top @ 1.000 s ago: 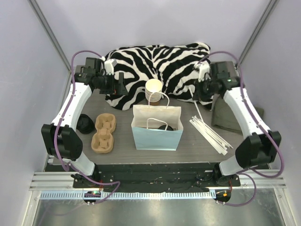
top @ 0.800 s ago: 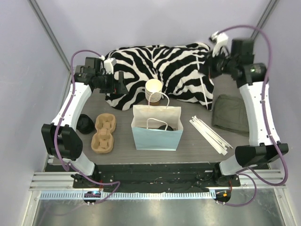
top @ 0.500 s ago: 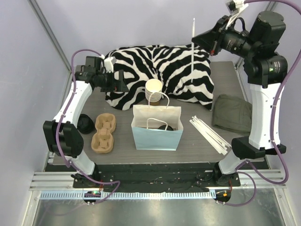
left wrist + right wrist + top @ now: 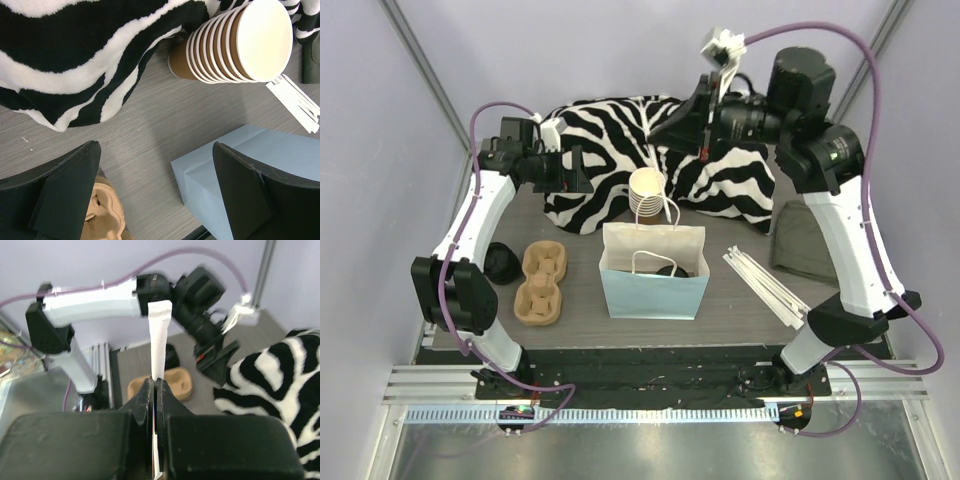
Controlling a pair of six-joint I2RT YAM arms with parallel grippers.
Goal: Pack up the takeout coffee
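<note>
Right gripper (image 4: 154, 385) swung left, clamping straw (image 4: 160, 335); takeout coffee (image 4: 670, 270) in bag (image 4: 653, 295) below.

The overhead view is lit brightly and evenly from above. Only soft, short shadows are cast on the tabletop (image 4: 740, 310), and pale glare is spread across the metal floor (image 4: 640, 450) at the bottom edge. In the left wrist view the stack of cups (image 4: 215, 50) is rendered sharply, its white inside nearly washed out, while the fingers (image 4: 55, 200) of the left claw (image 4: 155, 147) are left dark and featureless. In the right wrist view the right claw (image 4: 154, 390) is blurred by closeness, and the far arm (image 4: 90, 302) is smeared.
</note>
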